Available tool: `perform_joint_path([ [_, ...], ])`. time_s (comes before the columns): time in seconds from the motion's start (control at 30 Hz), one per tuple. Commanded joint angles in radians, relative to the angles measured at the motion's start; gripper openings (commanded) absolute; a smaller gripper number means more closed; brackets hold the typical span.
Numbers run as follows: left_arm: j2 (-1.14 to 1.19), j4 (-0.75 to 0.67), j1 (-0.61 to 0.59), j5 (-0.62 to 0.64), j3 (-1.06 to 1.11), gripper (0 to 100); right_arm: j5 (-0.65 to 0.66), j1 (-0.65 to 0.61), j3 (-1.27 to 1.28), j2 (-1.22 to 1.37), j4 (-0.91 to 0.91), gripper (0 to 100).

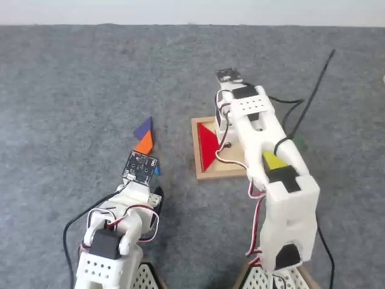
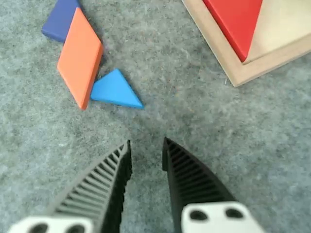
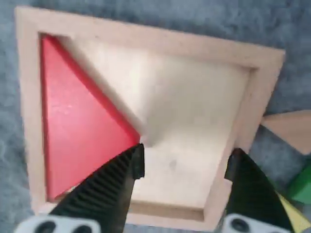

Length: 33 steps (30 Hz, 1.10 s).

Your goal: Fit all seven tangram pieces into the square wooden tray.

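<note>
Right end effector (image 3: 187, 153) hangs over the square wooden tray (image 3: 146, 36), its fingers wide apart and empty, above the bare tray floor just beside the large red triangle (image 3: 73, 131) seated along one side of the tray. Left end effector (image 2: 146, 142), fingers slightly apart and gripping nothing, sits low over the grey felt tabletop (image 1: 72, 90) near a small light-blue triangle (image 2: 114, 90). That triangle touches an orange parallelogram (image 2: 80, 56), which lies against a dark blue piece (image 2: 58, 22). Outside the tray, by the right arm, lie a yellow piece (image 1: 274, 160), a green piece (image 3: 301, 184) and a plain wooden triangle (image 3: 289, 128).
</note>
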Motion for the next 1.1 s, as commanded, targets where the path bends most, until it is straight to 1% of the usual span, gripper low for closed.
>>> perform_joint_path([
  [0.0, -0.021, 0.005, -0.003, 0.009, -0.015, 10, 0.0, -0.024, -0.031, 0.012, -0.015, 27.7],
  [0.27, -0.021, 0.005, -0.003, 0.009, -0.015, 10, -0.002, -0.091, -0.043, 0.008, -0.016, 27.7],
  [0.37, -0.021, 0.005, -0.003, 0.009, -0.015, 10, 0.003, -0.061, -0.046, -0.028, 0.001, 27.7],
  [0.5, -0.021, 0.005, -0.003, 0.009, -0.015, 10, 0.011, 0.025, -0.046, -0.182, 0.064, 27.7],
  [0.6, -0.021, 0.005, -0.003, 0.009, -0.015, 10, 0.084, 0.081, -0.044, -0.334, 0.137, 27.7],
  [0.73, -0.021, 0.005, -0.003, 0.009, -0.015, 10, 0.218, 0.18, -0.031, -0.481, 0.232, 27.7],
  [0.83, -0.021, 0.005, -0.003, 0.009, -0.015, 10, 0.342, 0.257, 0.037, -0.493, 0.243, 27.7],
  [0.9, -0.021, 0.005, -0.003, 0.009, -0.015, 10, 0.47, 0.278, 0.126, -0.478, 0.213, 27.9],
  [1.07, -0.021, 0.005, -0.003, 0.009, -0.015, 10, 0.847, 0.283, 0.411, -0.45, 0.047, 28.1],
])
